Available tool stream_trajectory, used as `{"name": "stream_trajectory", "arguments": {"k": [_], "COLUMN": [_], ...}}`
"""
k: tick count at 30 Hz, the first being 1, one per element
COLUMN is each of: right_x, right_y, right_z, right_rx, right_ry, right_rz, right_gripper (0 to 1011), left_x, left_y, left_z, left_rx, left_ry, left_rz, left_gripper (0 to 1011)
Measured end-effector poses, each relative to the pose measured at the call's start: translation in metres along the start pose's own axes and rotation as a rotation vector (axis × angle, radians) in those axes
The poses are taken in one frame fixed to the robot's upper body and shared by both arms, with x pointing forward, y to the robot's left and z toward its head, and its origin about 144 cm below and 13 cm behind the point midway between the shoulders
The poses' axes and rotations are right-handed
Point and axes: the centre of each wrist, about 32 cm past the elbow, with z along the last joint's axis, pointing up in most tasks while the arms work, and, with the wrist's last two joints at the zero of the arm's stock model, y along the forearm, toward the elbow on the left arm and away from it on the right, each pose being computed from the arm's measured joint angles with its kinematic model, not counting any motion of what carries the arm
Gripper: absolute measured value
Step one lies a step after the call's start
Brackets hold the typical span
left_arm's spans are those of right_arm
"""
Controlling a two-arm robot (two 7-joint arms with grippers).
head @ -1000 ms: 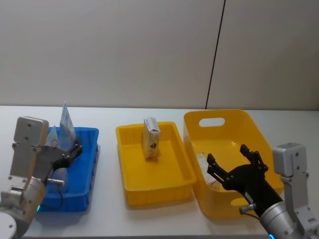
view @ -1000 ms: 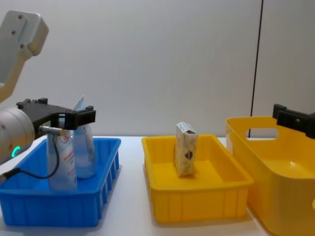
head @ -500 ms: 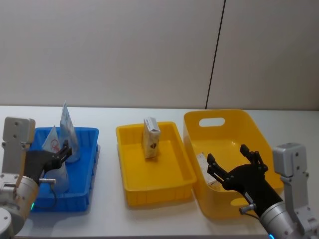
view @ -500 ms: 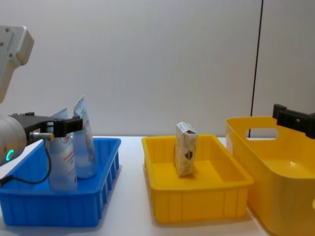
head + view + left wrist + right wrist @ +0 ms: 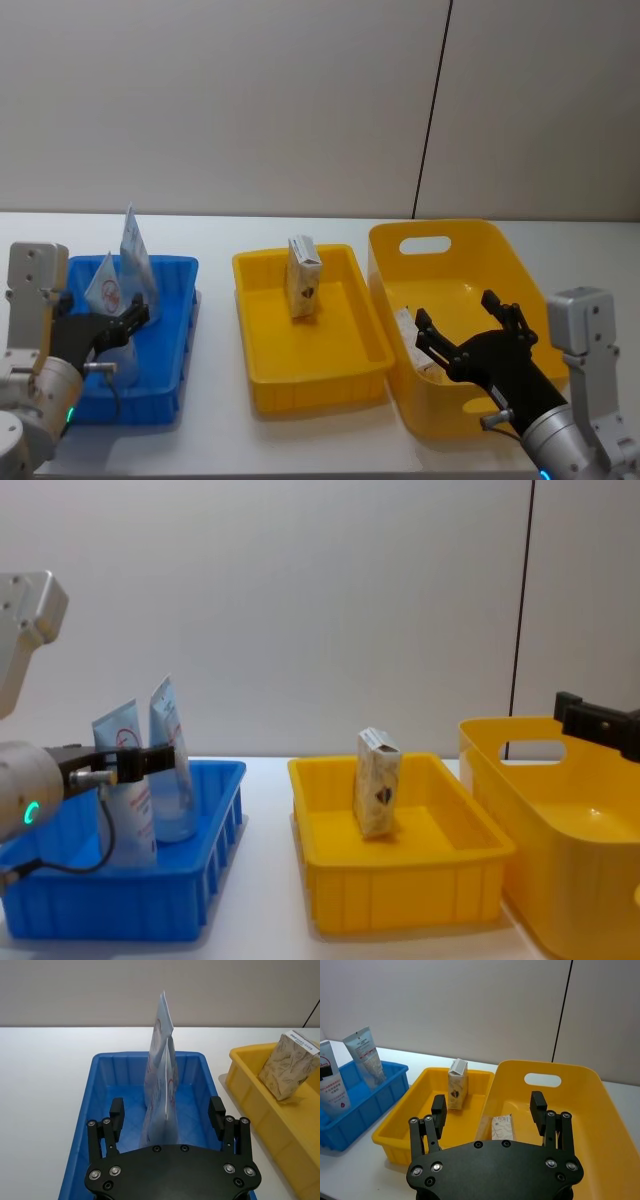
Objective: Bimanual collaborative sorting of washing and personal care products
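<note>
While the left pincer (image 5: 166, 1111) hangs low over the near end of the blue tray (image 5: 172, 340), at the left of the white counter (image 5: 220, 430), its black fingers (image 5: 116, 1110) are spread wide, one to each side of the nearer tube (image 5: 162, 1110). They are not touching it and the pincer holds nothing. The nearer tube stands upright in the tray, crimped end up, its pale blue-white face marked with red print. Just behind it stands the farther tube (image 5: 133, 250), also upright and showing taller, toward the tray's far end. From the left wrist view the two tubes line up edge-on, one behind the other, too close to tell whether they touch.

At the middle of the counter sits the yellow tray (image 5: 300, 378), apart from the blue one. The carton (image 5: 303, 278), cream-beige with a dark logo on its side, stands on end in the tray's far half, leaning a little.

Right of that tray, and just beside it, stands the tall yellow basket (image 5: 450, 235), with a handle hole in its far wall. The second carton (image 5: 502, 1127) rests inside, down against the wall nearest the yellow tray. The right pincer (image 5: 488, 1105) hangs over the near part of the basket, above the second carton and clear of it, its fingers spread apart with nothing between them.
</note>
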Motion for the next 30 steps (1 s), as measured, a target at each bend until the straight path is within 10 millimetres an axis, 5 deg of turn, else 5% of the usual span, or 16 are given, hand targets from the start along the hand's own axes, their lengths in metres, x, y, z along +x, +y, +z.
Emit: {"name": "stream_trajectory", "arguments": {"k": [9,27,30], "right_x": [0.0,0.0,0.0], "right_y": [0.0,0.0,0.0], "right_z": [0.0,0.0,0.0], "right_rx": [0.0,0.0,0.0], "right_ry": [0.0,0.0,0.0], "right_rz": [0.0,0.0,0.0], "right_gripper": [1000,1000,1000], "left_x": [0.0,-0.003,-0.003], "left_y": [-0.014,-0.032,-0.033], "left_z": [-0.005,-0.012,-0.011], "left_rx": [0.028,0.037,0.028], "left_ry": [0.025,-0.025,-0.046], "left_rz": [-0.012,-0.006,-0.004], "left_gripper": [934,366,335]}}
